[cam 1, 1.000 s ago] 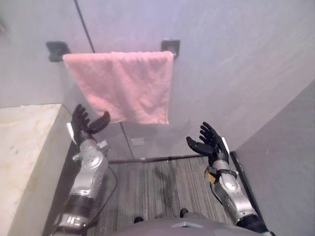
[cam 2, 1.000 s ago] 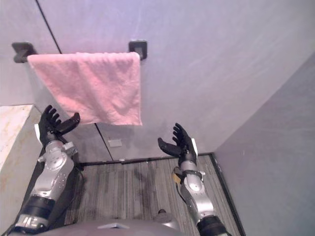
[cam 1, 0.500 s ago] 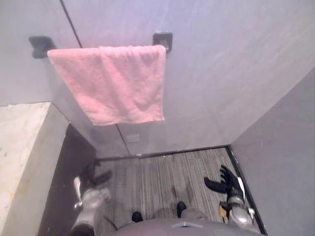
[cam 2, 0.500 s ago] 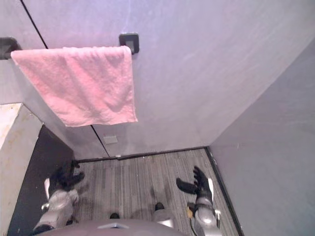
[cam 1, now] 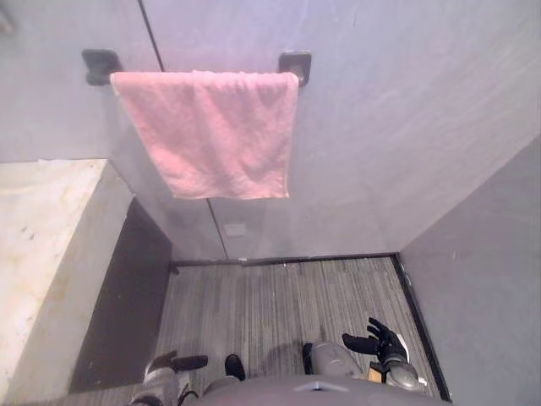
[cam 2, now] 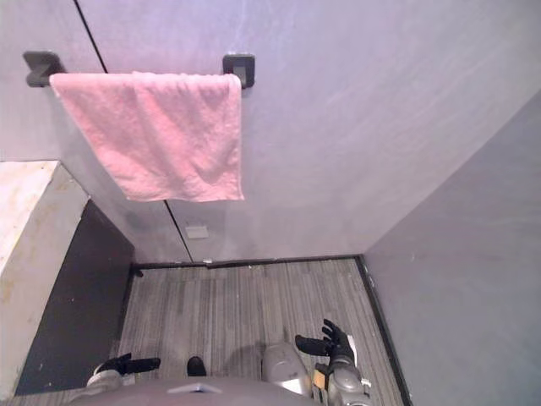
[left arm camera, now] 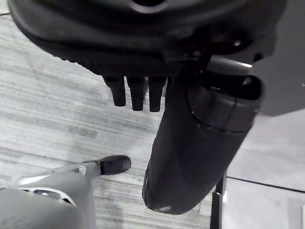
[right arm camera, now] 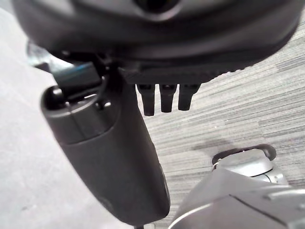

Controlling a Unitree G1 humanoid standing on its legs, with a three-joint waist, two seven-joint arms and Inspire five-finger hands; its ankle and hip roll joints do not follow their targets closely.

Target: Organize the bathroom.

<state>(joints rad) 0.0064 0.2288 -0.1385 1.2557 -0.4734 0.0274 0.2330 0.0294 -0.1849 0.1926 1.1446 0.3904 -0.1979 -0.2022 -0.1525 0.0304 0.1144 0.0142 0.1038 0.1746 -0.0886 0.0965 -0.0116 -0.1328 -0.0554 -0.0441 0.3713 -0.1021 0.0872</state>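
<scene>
A pink towel (cam 1: 211, 131) hangs spread over a dark wall rail whose end brackets (cam 1: 296, 66) show at each side; the towel (cam 2: 156, 131) hangs flat with its lower edge slanting. My left hand (cam 1: 176, 364) is low at the bottom of the view, near the floor, open and holding nothing. At the lower right my right hand (cam 1: 379, 342) is also down, fingers straight, nothing in it. In the wrist views, the left hand's thumb (left arm camera: 195, 148) and the right hand's thumb (right arm camera: 114, 157) stand out straight over the floor. Both hands are far below the towel.
A pale stone counter (cam 1: 38, 254) with a dark side panel (cam 1: 127, 296) stands at the left. Grey walls meet in a corner at the right. Striped grey floor (cam 1: 287, 300) lies below, with a small white wall plate (cam 1: 235, 229) under the towel.
Both arms have dropped from just below the towel down towards the floor, open throughout. The towel stays on its rail; the camera view has shifted.
</scene>
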